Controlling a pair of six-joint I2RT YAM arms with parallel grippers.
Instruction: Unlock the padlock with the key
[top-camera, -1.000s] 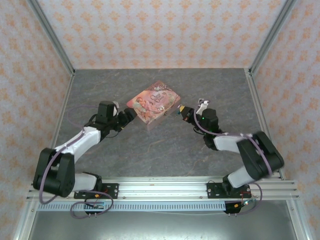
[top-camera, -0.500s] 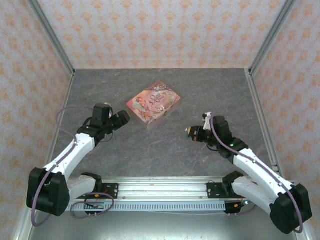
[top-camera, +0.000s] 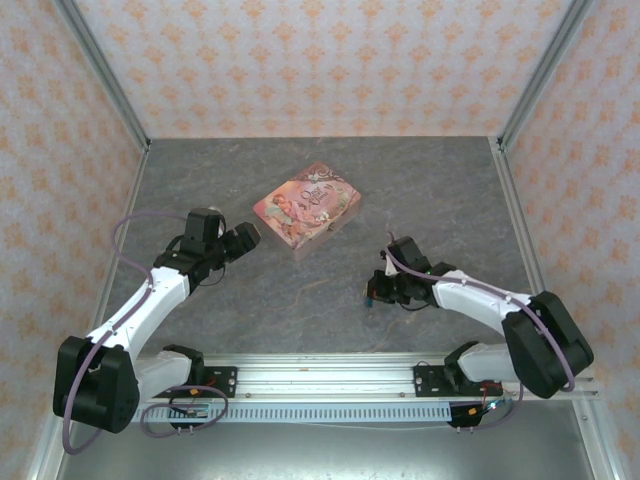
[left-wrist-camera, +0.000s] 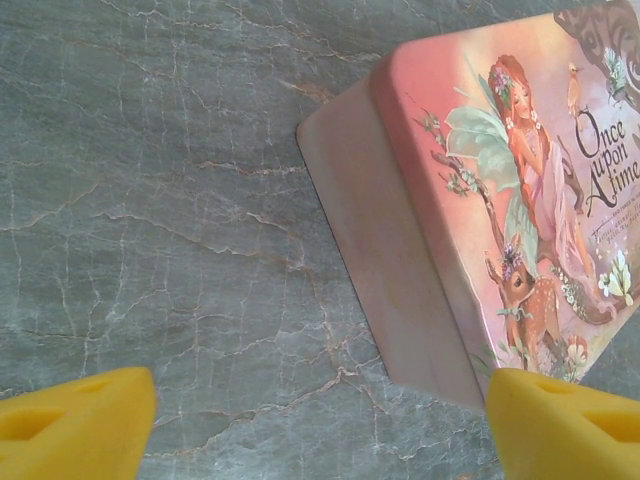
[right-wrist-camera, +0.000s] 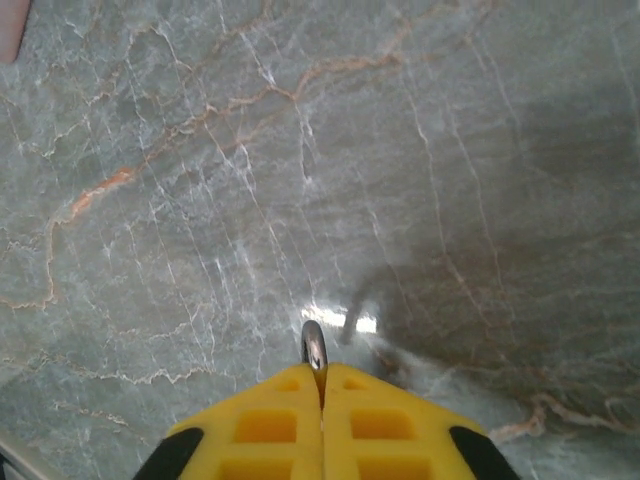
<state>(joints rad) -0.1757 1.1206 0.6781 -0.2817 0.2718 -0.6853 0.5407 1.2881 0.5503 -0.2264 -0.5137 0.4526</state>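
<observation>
Pinching a sliver of bright metal between its closed yellow fingers, the right hand (right-wrist-camera: 322, 374) hangs low over the grey surface (top-camera: 300, 310). I take the sliver to be the padlock's shackle; just its rounded bend pokes out past the fingertips, close above its own glint on the stone. From above, this hand sits at about 4 o'clock from the pink box (top-camera: 308, 208), well apart from it. The left hand (top-camera: 243, 238) is at 8 o'clock from the box, near its corner, with fingers spread wide and gripping nothing. Where the key sits I cannot tell; I cannot pick it out.

The grip looks like the weak point. With so little metal showing and the hold set on a thin edge, any sideways push at the keyhole could make the padlock pivot or slide out. The low tip could also catch on the stone and get knocked askew. With the left hand empty, only the right hand holds the padlock, and no key is in hand yet.
</observation>
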